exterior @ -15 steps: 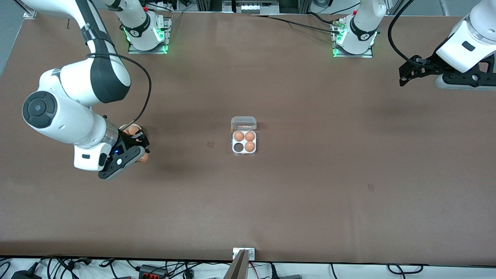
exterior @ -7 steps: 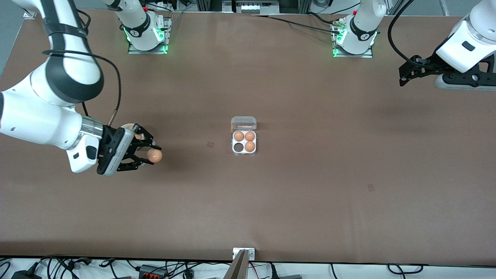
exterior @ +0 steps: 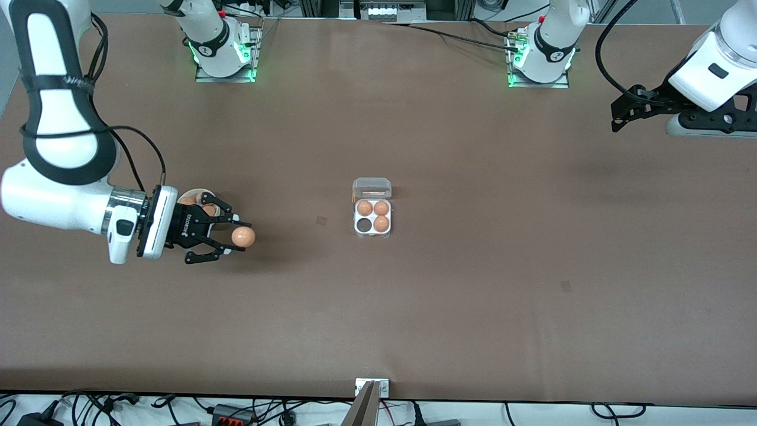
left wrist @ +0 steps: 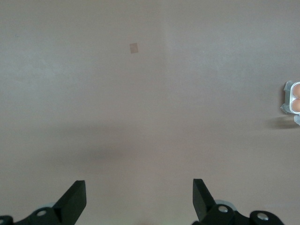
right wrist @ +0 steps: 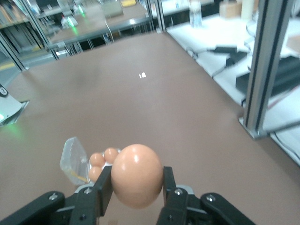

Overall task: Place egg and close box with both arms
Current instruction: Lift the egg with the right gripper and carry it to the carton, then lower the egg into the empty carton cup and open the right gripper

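Front view: right claw [exterior: 235,238] clamped on a brown egg [exterior: 243,236], held level above the counter [exterior: 473,296], pointing toward 3 o'clock. Just at 10 o'clock of that egg, a round white bowl [exterior: 198,193] with more eggs, partly hidden by the claw's body. Well apart at 3 o'clock from the held egg, the box [exterior: 372,216] mid-counter, lid [exterior: 372,188] open and standing at its 12 o'clock edge, three cells filled, one cell at 7 o'clock empty and dark. Right wrist view: same egg [right wrist: 136,175] pinched between black fingers [right wrist: 104,183]. Left claw [exterior: 618,116] waiting with fingers spread apart, holding nothing, above the counter toward the left arm's end, at 2 o'clock of the box.
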`<state>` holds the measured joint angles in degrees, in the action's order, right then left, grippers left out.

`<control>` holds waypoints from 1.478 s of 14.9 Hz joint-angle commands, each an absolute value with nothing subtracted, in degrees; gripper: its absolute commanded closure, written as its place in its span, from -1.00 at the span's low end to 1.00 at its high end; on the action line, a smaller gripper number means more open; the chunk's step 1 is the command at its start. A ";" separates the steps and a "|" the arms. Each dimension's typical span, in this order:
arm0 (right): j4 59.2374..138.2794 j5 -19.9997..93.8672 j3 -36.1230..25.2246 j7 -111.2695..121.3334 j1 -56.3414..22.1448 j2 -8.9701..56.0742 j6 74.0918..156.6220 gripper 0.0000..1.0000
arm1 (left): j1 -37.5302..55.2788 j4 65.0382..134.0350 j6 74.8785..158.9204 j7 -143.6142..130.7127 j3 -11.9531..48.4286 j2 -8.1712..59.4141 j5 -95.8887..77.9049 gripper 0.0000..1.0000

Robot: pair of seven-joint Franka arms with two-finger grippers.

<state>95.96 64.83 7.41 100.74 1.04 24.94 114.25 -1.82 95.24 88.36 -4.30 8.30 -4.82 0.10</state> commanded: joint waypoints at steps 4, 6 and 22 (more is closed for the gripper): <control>104.85 74.88 7.91 122.06 -1.04 25.30 117.16 0.57 | -2.11 93.34 86.84 -4.31 8.70 -4.13 -0.70 -1.00; 104.85 75.58 7.91 124.53 -3.15 27.76 117.33 0.57 | -2.11 93.34 86.84 -4.31 8.70 -4.13 -0.70 -1.00; 101.25 103.70 5.72 146.87 -20.91 43.59 127.71 0.56 | -2.20 93.34 85.61 -4.31 8.70 -4.13 -0.44 -1.00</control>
